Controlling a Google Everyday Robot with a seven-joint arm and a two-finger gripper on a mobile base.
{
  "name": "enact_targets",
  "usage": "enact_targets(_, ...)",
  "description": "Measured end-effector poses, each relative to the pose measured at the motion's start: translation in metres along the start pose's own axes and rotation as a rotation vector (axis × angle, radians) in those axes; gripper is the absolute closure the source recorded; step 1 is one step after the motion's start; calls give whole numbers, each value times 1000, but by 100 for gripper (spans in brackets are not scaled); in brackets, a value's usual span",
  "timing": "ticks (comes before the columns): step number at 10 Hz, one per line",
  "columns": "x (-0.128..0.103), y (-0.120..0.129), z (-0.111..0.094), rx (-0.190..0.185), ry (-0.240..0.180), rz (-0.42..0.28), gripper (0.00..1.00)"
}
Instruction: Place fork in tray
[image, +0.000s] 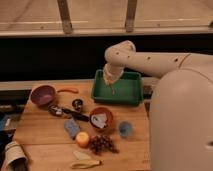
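Observation:
The green tray (131, 95) stands at the back right of the wooden table (40, 135). My gripper (111, 83) hangs from the white arm over the left half of the tray, pointing down. A slim silver piece, the fork (113, 90), sticks down from the gripper just above the tray floor. The gripper looks shut on it.
A purple bowl (43, 95) and an orange-handled utensil (67, 90) lie at the back left. A small dark mug (77, 104), a black-handled utensil (75, 115), a red bowl (101, 119), a blue cup (125, 129), a blue sponge (72, 128), fruit (82, 139) and grapes (101, 144) fill the table's middle. My body blocks the right side.

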Motion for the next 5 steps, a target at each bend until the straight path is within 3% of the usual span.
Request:
enact_targets(2, -23, -30, 2, -11, -69, 53, 100)
enact_targets(4, -30, -41, 17, -32, -67, 77, 98)
enact_targets(5, -27, -43, 30, -47, -54, 91, 90)
